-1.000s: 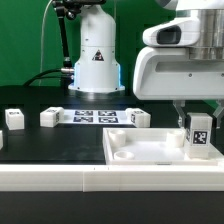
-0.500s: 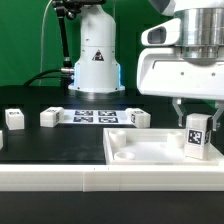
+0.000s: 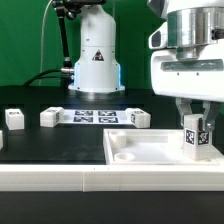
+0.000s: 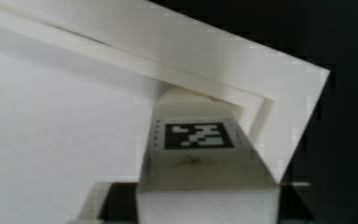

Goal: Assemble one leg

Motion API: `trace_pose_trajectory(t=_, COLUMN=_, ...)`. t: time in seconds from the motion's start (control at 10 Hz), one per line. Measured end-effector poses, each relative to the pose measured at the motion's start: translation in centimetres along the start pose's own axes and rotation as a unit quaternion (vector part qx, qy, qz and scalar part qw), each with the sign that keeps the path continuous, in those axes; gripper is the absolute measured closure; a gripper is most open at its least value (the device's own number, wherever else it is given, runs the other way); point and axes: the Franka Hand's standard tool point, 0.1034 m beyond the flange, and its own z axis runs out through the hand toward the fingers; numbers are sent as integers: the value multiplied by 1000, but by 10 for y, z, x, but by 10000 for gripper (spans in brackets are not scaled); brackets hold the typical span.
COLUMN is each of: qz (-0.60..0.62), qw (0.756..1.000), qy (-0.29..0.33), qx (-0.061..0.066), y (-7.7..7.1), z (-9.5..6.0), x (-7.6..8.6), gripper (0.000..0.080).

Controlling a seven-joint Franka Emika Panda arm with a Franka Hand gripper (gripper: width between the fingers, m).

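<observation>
A white leg (image 3: 197,138) with a square tag on its face stands upright in the corner of the large flat white panel (image 3: 145,152) at the exterior view's right. My gripper (image 3: 196,122) comes down from above, a finger on each side of the leg's top, shut on it. In the wrist view the leg (image 4: 202,150) fills the gap between the two dark fingers (image 4: 126,200), its far end in the panel's (image 4: 51,100) recessed corner.
Three more white legs lie on the black table behind the panel: one (image 3: 15,119) at the exterior view's left, one (image 3: 50,117) and one (image 3: 140,118) at the ends of the marker board (image 3: 95,116). The arm's white base (image 3: 97,60) stands behind.
The gripper's fingers, already shut on both sides of the leg half a second ago, are still shut on its top. The gripper body has turned in place. The leg stays in the corner.
</observation>
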Motion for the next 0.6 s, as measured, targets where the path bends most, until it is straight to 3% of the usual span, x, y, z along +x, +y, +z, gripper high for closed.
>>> trace_pose_trajectory(t=0.5, qz=70, qw=998, qy=-10, qx=2, y=0, z=0, x=1, gripper=509)
trace_pose_trajectory(t=0.6, qz=53, qw=999, qy=-10, qx=2, y=0, z=1, x=2, gripper=384)
